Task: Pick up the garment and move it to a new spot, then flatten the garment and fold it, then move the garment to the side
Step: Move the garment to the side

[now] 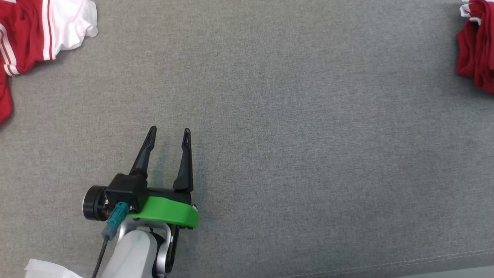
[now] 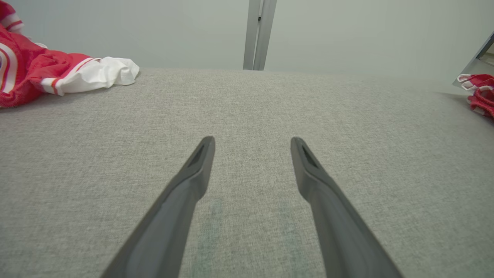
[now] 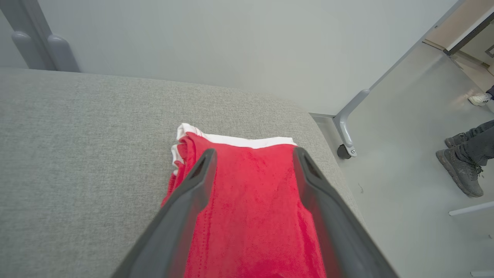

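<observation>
**Right gripper open over the folded garment at the side**

The right gripper (image 3: 253, 152) is hovering with its fingers spread wide and gripping nothing. The folded garment (image 3: 251, 220) is lying flat under and between them, red with white trim at its far hem. It is sitting at the right-hand end of the grey padded surface (image 3: 77, 154), close to the edge. The left gripper (image 1: 170, 129) is hanging over bare surface well apart from it, jaws also parted and empty.

The fold and the move to the side look done, so the step in hand is probably getting clear. To do it well, keep the jaws wide and rise straight off the pile before swinging back, so neither tip is catching the top layer. A snag this near the edge could be pulling the fold open or over the side.

Count:
- Two grippers.
- Two garments: the folded one, and a second garment (image 1: 34, 34), red and white, crumpled at the opposite far corner.
- Two dark shoes (image 3: 461, 175) and one pale shoe (image 3: 478, 99) on the floor.
- One white scrap (image 1: 46, 270) by the left forearm, too cropped to name.
</observation>
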Robot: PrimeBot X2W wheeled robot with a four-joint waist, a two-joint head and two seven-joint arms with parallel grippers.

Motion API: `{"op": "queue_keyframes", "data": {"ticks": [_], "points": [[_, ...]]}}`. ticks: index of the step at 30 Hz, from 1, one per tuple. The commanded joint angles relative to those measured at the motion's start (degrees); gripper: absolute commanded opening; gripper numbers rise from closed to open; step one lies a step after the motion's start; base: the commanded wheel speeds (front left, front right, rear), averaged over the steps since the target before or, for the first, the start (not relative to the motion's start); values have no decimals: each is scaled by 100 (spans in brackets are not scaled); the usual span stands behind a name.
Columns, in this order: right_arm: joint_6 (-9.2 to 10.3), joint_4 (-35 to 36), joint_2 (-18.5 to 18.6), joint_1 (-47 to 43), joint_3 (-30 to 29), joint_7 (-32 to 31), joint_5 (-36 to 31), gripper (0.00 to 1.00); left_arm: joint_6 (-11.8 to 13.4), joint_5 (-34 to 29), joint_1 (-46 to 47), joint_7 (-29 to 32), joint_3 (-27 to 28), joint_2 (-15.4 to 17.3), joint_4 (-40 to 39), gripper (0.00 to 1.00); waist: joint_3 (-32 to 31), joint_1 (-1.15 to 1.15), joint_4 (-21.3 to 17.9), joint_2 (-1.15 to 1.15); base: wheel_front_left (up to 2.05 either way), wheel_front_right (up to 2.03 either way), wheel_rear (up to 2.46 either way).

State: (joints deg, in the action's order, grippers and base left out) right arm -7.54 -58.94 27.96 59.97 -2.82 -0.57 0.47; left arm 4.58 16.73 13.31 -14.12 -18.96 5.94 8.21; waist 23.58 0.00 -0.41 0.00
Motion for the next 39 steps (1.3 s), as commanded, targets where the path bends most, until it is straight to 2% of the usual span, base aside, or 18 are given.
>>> {"op": "queue_keyframes", "data": {"ticks": [1, 10, 16, 23, 33, 37, 39], "points": [[11, 19, -113, 18, 110, 108, 88, 100, 1, 38, 80, -12, 39, 41, 45, 100, -156, 0, -63, 0, 0, 0, 0], [11, 224, -889, -306, 1061, 831, 528, 100, 44, 298, 218, -72, 416, 89, 609, 100, -902, 0, -135, 0, 0, 0, 0], [11, 355, -1291, -840, 1375, 1337, 827, 100, 66, 437, -27, -110, 678, 33, 932, 100, -1438, 0, -68, 0, 0, 0, 0], [11, 870, -1758, -1847, 1191, 1577, 1092, 100, 61, 504, -490, -107, 1011, -34, 939, 100, -1948, 0, 34, 0, 0, 0, 0], [10, 2858, -2395, -3915, 520, 1577, 820, 100, -9, 385, -1236, -102, 1116, -164, 745, 100, -2368, 0, 115, 0, 0, 0, 0], [10, 3433, -2484, -4631, 454, 1576, 708, 100, -50, 373, -1367, -102, 1048, -220, 691, 100, -2422, 0, 165, 0, 0, 0, 0], [10, 3671, -2499, -4922, 525, 1577, 873, 100, -50, 367, -1419, -101, 1031, -234, 665, 100, -2439, 0, 178, 0, 0, 0, 0]]}}
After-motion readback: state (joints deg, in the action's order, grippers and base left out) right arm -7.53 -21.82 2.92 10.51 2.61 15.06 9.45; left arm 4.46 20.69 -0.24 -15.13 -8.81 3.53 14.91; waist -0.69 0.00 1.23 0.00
